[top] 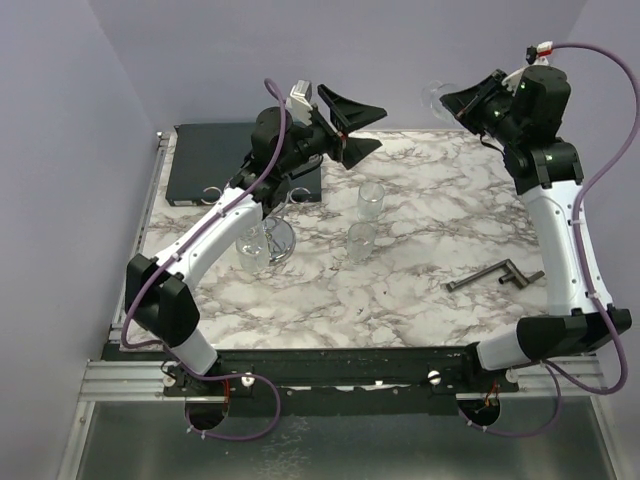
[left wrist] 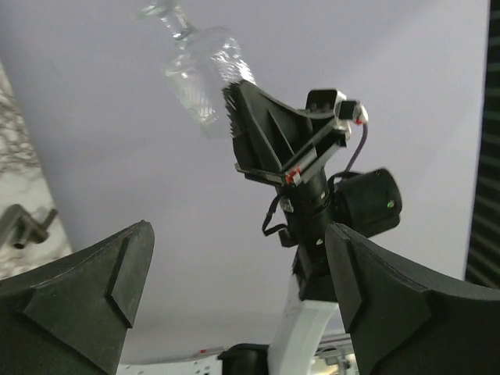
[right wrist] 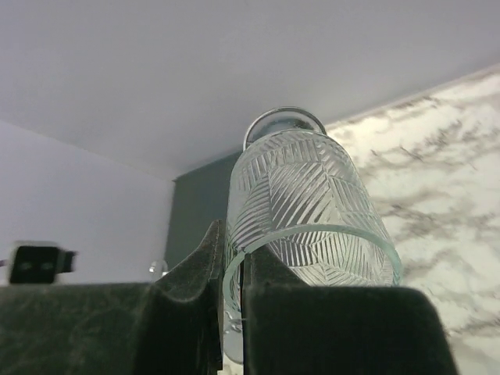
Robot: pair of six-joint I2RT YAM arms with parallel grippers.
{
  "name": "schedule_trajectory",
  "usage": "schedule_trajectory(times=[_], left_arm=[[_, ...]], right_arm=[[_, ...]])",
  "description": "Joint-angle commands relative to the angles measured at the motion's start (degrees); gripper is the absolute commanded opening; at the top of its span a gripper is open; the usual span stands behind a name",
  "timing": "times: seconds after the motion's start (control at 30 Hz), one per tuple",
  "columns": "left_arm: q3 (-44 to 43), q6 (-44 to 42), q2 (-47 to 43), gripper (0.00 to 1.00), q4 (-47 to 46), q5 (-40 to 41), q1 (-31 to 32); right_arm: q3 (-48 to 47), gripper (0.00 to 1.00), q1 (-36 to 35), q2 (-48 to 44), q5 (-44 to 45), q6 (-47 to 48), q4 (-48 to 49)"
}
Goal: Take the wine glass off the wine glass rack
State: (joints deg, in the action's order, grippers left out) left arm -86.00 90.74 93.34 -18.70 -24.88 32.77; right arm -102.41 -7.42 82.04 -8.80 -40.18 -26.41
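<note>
Closest to the right wrist camera is the rim of the wine glass [right wrist: 301, 187], and the right pincer [right wrist: 234, 262] pinches it there, one finger inside the bowl and one outside. The bowl is cut with a slanted leaf pattern, and its round foot points away from the lens. From above, this glass hangs in the air over the far right of the table [top: 450, 190], close to the lavender back wall [top: 400, 40] and lying roughly sideways. It is well apart from the wine glass rack [top: 278, 236], which stands on its shiny disc base at the left of the table. The left arm [top: 215, 225] reaches across the rack and hides part of it. Another glass [top: 250, 248] sits just beside the post and seems to hang from the rack, though that cover makes it hard to be sure. The left pincer [top: 354, 125] is raised between the rack and the held glass, its fingers spread wide and gripping nothing. Two clear glasses [top: 371, 200] stand upright near the middle of the table, one in front of the other. A T-shaped metal bar [top: 497, 275] lies flat toward the right. A dark grey board [top: 205, 160] lies in the far left corner.
</note>
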Motion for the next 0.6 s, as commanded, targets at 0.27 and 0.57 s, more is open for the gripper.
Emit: schedule_trajectory(times=[0.27,0.57], left_arm=[[-3.2,-33.7,-11.6,0.99,28.8,0.8,2.1],[-3.5,-46.1,-18.4,0.99,41.9,9.4,3.2]], right_arm=[[-1.4,0.01,0.3,10.2,6.3,8.0,-22.2],[-3.5,0.01,-0.4,22.4,7.3,10.2,-28.1]])
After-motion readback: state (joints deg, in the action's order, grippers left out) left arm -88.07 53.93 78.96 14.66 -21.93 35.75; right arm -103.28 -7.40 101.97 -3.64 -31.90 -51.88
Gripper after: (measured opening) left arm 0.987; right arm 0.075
